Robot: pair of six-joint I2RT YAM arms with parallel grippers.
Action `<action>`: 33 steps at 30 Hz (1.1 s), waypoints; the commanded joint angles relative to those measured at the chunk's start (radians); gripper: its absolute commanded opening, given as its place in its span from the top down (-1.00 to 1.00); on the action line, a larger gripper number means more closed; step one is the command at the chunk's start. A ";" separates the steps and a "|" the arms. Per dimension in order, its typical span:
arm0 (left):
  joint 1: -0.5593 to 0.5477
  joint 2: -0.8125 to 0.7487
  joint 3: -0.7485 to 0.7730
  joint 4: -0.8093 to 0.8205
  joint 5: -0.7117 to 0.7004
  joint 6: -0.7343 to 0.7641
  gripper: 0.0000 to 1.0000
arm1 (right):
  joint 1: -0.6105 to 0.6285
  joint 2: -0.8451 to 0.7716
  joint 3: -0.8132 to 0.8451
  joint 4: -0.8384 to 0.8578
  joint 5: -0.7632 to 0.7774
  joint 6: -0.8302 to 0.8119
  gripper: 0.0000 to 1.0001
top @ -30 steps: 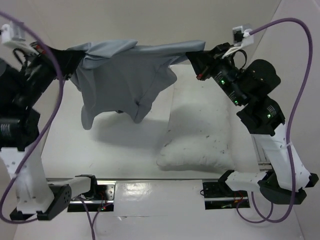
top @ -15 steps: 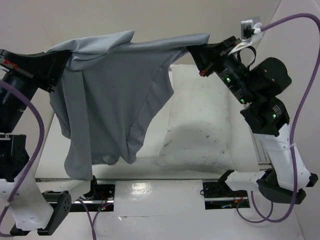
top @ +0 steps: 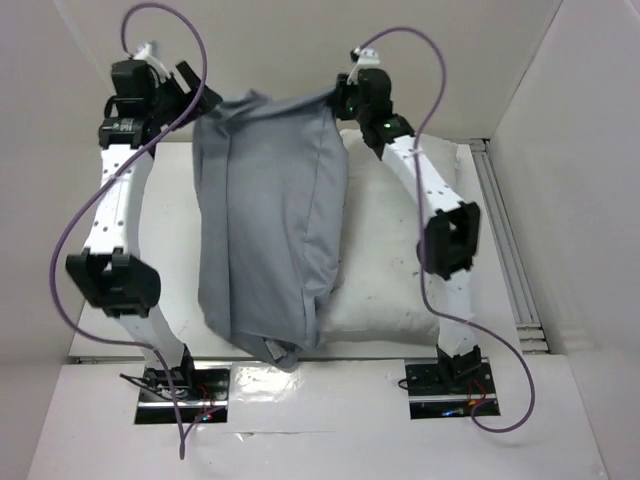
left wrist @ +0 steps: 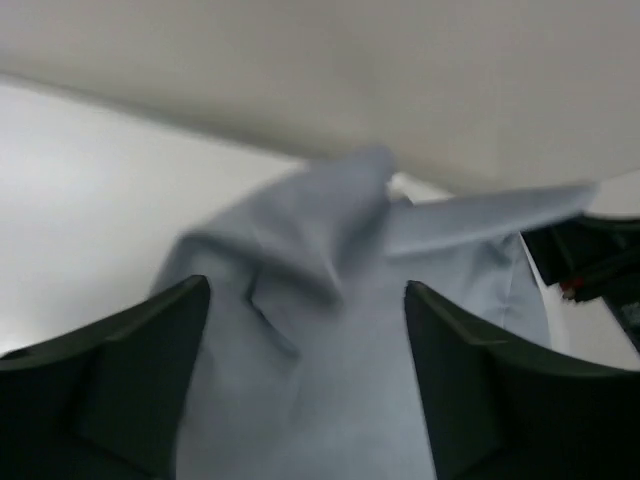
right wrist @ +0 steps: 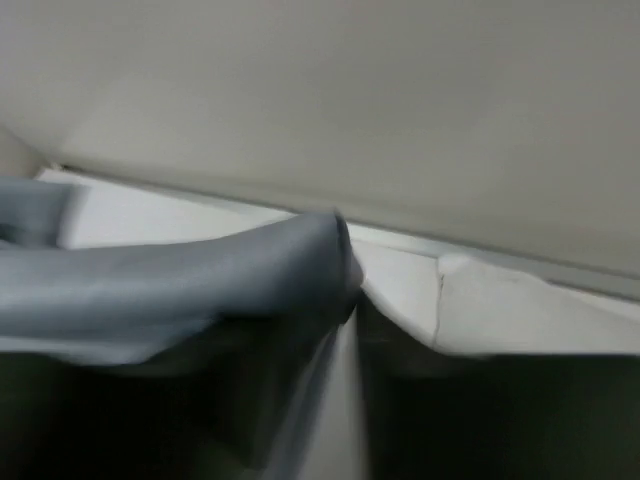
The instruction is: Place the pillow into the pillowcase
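Observation:
The grey pillowcase point(top: 270, 220) hangs limp from the far side down to the near edge, to the left of the white speckled pillow point(top: 400, 260). My left gripper point(top: 195, 98) is at the case's far left corner. In the left wrist view it point(left wrist: 306, 288) stands open, the pillowcase point(left wrist: 330, 390) lying loose between and beyond its fingers. My right gripper point(top: 343, 100) is at the far right corner. Seen from the right wrist, it point(right wrist: 355, 315) shows a thin slit between its jaws, the pillowcase point(right wrist: 180, 280) folded over the left fingertip and the pillow point(right wrist: 500, 310) behind.
White walls point(top: 300, 40) close in the table at the back and sides. A metal rail point(top: 505, 240) runs along the right edge. Both arm bases point(top: 180, 385) sit at the near edge, with purple cables point(top: 80, 215) looping beside the arms.
Both arms swung from wide apart and high to the far side, closer together. The pillowcase went from stretched in the air to hanging down to the left of the pillow. The left jaws opened.

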 commanded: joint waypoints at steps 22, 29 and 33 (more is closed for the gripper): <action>0.006 -0.591 -1.046 -0.227 -0.083 -0.019 -0.53 | 0.467 -0.545 -0.815 -0.335 -0.028 0.175 -1.00; 0.092 -0.544 -1.132 -0.273 -0.193 -0.036 -1.00 | 0.590 -0.368 -0.802 -0.512 0.182 0.278 -1.00; 0.143 -0.504 -1.173 -0.236 -0.134 -0.068 -0.85 | 0.578 -0.331 -0.851 -0.550 0.268 0.345 -1.00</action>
